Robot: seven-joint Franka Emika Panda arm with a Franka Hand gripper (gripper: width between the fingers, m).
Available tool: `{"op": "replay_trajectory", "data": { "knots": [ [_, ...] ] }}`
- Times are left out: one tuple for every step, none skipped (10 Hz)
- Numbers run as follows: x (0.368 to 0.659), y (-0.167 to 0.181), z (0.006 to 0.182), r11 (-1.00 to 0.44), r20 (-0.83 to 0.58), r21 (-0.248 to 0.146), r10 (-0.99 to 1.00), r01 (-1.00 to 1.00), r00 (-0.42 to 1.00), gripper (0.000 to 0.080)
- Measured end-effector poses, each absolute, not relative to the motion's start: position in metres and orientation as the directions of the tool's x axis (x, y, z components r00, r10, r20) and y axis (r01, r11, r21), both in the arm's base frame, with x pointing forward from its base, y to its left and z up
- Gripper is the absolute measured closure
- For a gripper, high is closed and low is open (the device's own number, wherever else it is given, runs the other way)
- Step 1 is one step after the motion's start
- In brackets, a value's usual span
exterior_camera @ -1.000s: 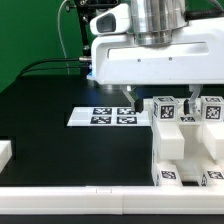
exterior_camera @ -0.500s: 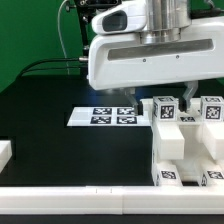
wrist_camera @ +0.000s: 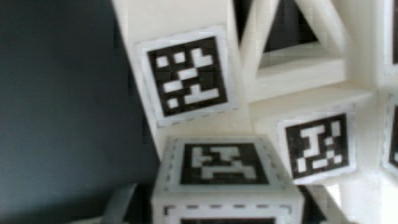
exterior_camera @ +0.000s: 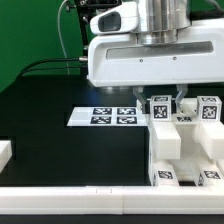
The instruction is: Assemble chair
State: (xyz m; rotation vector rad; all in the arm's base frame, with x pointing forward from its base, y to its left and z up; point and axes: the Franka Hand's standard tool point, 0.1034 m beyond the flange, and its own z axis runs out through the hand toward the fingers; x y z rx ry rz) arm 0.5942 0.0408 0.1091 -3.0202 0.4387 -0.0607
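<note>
The robot's jaws reach down onto the top of the white chair (exterior_camera: 185,140) on the black counter (exterior_camera: 60,130), their tips standing around its tagged upper block, while the marker board (exterior_camera: 105,116) lies flat just beside them, toward the exterior view's left.

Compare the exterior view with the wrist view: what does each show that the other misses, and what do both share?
Only the exterior view shows the robot body, the marker board on the black table, and a white rail in front. Only the wrist view shows the tags on the chair parts large enough to read, at close range. Both show white tagged chair parts.
</note>
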Motion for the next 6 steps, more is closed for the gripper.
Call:
{"op": "replay_trajectory", "data": {
  "knots": [
    [0.5946,0.0393,0.1090,-0.900,0.010,-0.105,-0.427,-0.424,0.904,0.0534],
    [0.5947,0.0419,0.1090,-0.809,-0.006,-0.112,-0.580,-0.577,0.814,0.0534],
    [0.5942,0.0444,0.1086,-0.717,-0.021,-0.117,-0.690,-0.687,0.723,0.0534],
    [0.5939,0.0444,0.1084,-0.627,-0.038,-0.121,-0.772,-0.769,0.635,0.0534],
    [0.5931,0.0446,0.1086,-0.484,-0.050,-0.118,-0.869,-0.867,0.492,0.0534],
    [0.5927,0.0446,0.1085,-0.415,-0.052,-0.119,-0.904,-0.902,0.424,0.0534]
  ]
}}
